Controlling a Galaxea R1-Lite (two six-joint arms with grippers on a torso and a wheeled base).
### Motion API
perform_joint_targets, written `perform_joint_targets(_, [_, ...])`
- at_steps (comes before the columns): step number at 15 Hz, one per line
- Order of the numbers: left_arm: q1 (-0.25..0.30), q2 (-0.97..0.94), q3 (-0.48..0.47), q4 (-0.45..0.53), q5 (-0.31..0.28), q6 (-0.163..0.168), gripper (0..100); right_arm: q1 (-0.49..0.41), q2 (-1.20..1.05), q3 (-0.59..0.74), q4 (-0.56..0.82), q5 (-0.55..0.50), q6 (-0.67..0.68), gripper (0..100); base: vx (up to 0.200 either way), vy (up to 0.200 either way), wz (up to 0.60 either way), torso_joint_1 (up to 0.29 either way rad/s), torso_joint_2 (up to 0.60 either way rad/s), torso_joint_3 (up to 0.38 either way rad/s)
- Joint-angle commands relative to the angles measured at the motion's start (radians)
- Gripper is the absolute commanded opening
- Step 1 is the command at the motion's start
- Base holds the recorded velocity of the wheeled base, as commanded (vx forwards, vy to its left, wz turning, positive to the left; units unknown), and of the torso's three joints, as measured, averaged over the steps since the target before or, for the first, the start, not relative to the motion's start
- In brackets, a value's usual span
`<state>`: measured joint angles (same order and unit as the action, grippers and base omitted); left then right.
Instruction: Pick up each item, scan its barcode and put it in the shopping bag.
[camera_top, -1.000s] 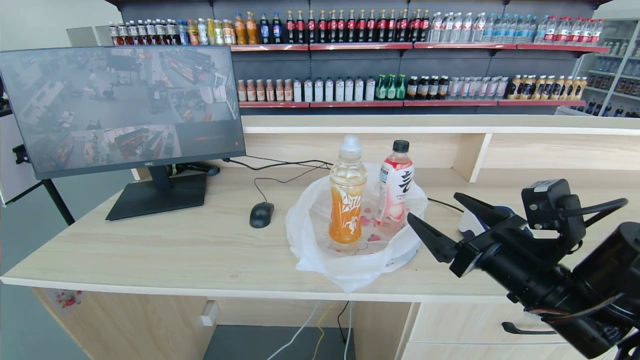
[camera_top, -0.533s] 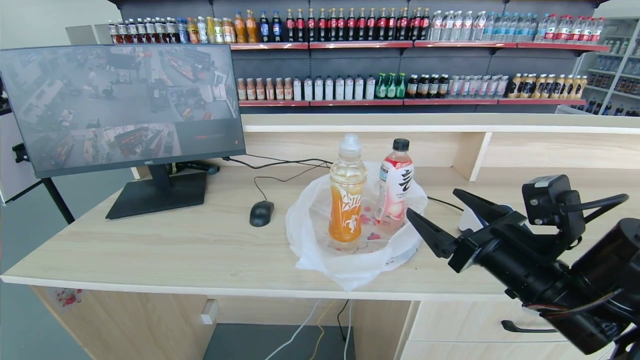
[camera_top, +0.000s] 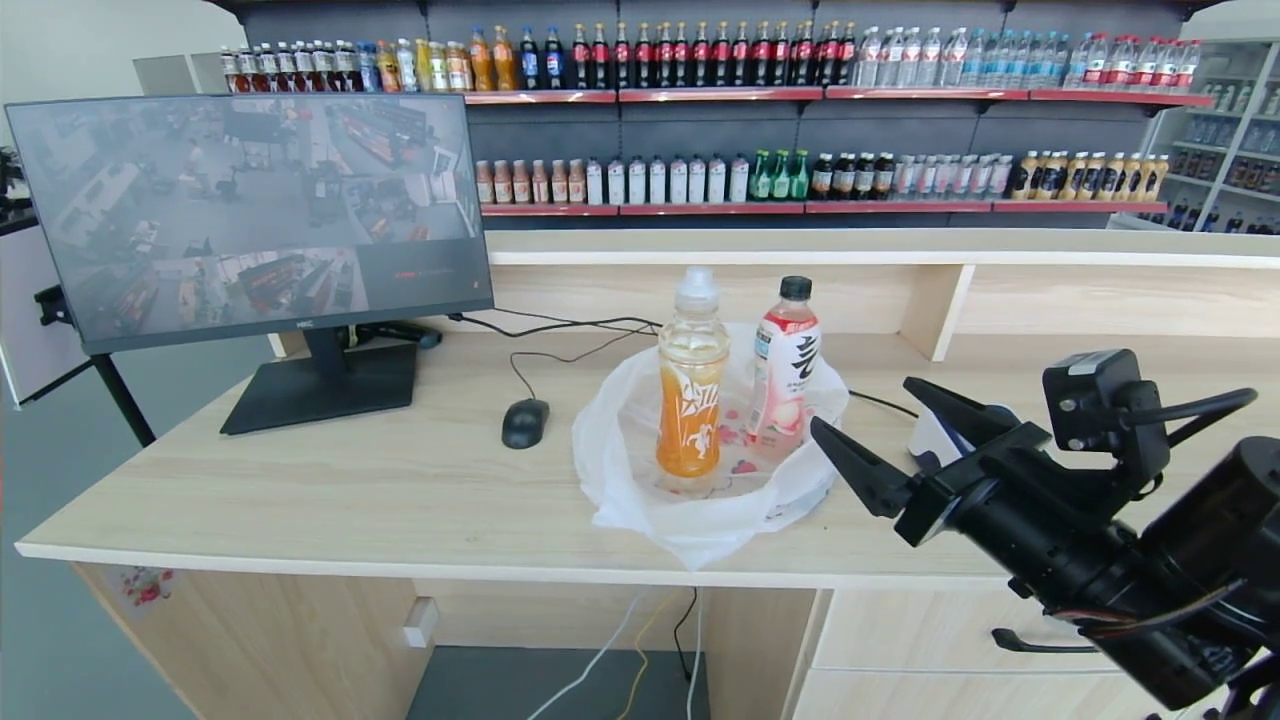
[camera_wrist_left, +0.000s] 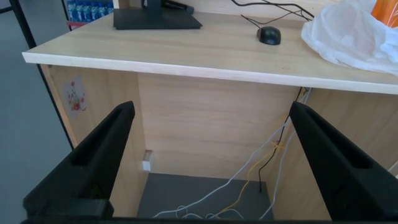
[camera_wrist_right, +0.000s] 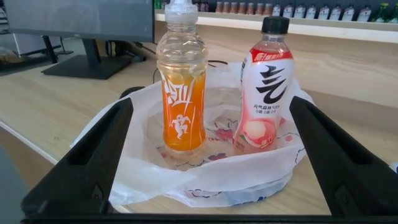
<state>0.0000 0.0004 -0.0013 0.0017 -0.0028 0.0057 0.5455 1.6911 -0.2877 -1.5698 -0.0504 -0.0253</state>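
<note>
Right gripper (camera_top: 865, 408): matte black, two long tapering fingers (camera_top: 860, 470) ending in points. A boxy black camera (camera_top: 1095, 405) with a pale top sits on its wrist; thin black cables (camera_top: 1205, 405) loop behind. Left gripper (camera_wrist_left: 210, 107) has matching black wedge fingers.

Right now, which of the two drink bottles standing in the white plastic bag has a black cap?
The pink-and-white plastic bottle, on the robot's right; the clear bottle of orange drink beside it wears a whitish cap.
</note>
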Motion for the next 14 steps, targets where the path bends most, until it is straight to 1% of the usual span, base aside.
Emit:
perform_joint_targets(1, [0.0, 0.0, 0.0, 0.001, 0.0, 0.0, 100, 0.001, 0.006, 0.002, -0.001, 0.0, -0.001, 100, 0.0, 0.0, 0.0, 0.0, 0.0, 0.0])
perform_joint_targets(3, [0.0, 0.0, 0.0, 0.0, 0.0, 0.0, 100, 0.001, 0.001, 0.008, -0.001, 0.0, -0.001, 100, 0.0, 0.0, 0.0, 0.0, 0.0, 0.0])
perform_joint_targets(6, [0.0, 0.0, 0.0, 0.0, 0.001, 0.0, 100, -0.001, -0.033, 0.039, -0.001, 0.0, -0.001, 100, 0.0, -0.2, 0.0, 0.001, 0.0, 0.004])
perform_joint_targets(11, [0.0, 0.0, 0.0, 0.001, 0.0, 0.002, 100, -0.004, -0.054, 0.044, -0.001, 0.0, 0.007, 100, 0.0, -0.2, 0.0, 0.007, 0.0, 0.0])
perform_joint_targets(14, [0.0, 0.0, 0.0, 0.001, 0.0, 0.002, 100, -0.009, -0.079, 0.071, -0.001, 0.0, 0.007, 100, 0.0, -0.2, 0.0, 0.004, 0.0, 0.001])
